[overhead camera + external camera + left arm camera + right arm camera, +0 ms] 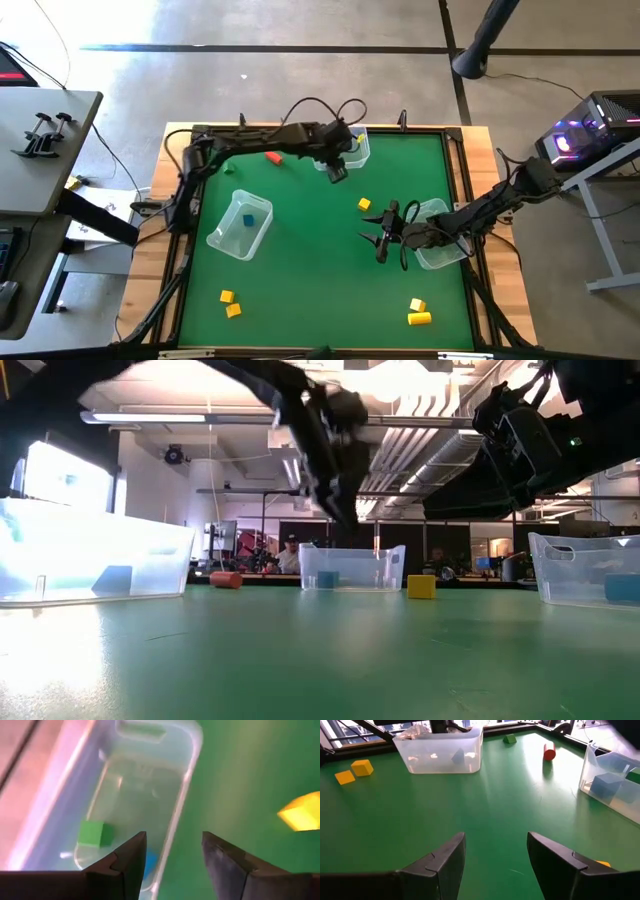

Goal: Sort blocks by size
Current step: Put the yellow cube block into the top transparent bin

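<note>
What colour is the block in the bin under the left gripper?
Green, clearest in the left wrist view; something blue also shows behind the finger.

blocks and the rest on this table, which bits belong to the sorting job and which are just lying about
Part of the job:
- red block
- yellow blocks
- yellow cube
- yellow pieces
- blue block
- green cube
- bins
- left gripper, open
- right gripper, open

Just lying about:
- clamps
- computer
</note>
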Available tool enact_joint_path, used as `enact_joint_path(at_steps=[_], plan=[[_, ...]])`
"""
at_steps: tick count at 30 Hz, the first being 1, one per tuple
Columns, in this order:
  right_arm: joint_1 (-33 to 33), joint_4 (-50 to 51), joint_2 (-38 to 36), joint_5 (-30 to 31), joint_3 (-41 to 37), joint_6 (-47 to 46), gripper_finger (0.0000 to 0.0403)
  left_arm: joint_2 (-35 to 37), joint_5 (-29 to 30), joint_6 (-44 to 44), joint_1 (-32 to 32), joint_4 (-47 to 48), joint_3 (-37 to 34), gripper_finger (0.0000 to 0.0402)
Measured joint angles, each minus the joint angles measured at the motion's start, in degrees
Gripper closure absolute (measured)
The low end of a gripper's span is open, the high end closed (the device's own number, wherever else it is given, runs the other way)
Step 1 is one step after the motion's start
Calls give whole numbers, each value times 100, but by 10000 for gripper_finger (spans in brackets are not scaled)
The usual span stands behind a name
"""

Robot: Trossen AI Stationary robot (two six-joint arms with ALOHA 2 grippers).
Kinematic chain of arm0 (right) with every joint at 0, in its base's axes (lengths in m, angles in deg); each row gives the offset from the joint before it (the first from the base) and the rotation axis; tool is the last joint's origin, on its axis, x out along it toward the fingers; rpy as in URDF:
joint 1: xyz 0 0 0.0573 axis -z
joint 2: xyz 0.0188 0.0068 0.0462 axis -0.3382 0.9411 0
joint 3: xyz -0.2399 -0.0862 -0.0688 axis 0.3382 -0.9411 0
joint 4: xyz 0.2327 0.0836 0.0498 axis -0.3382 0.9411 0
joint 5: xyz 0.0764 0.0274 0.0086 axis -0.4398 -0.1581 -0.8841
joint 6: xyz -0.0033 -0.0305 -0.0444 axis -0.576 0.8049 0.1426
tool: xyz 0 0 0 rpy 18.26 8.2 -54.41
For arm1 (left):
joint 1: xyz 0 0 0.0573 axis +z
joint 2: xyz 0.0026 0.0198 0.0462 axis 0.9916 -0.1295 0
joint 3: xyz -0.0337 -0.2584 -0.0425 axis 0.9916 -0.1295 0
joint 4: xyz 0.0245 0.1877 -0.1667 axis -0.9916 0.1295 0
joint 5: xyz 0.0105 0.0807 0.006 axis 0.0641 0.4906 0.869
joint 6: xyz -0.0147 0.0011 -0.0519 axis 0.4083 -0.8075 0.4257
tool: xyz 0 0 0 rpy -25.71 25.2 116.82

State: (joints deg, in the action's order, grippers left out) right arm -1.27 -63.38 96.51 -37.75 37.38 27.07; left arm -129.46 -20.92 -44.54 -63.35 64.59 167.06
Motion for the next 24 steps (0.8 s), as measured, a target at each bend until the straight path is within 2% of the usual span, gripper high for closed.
enact_joint_path(at_steps=[6, 11, 17, 24], plan=[[0, 44, 0, 0, -2, 17, 194, 1159, 249, -55, -215, -616, -842, 229], [0, 39, 0, 0, -2, 17, 194, 2309, 292, 192, -502, -1278, -1953, 229], [4, 39, 0, 1, -2, 17, 194, 3513, 375, 517, -1184, -2745, -3726, 229], [48, -21, 0, 1, -2, 14, 194, 4159, 1169, 874, -2168, -4758, -5518, 229]])
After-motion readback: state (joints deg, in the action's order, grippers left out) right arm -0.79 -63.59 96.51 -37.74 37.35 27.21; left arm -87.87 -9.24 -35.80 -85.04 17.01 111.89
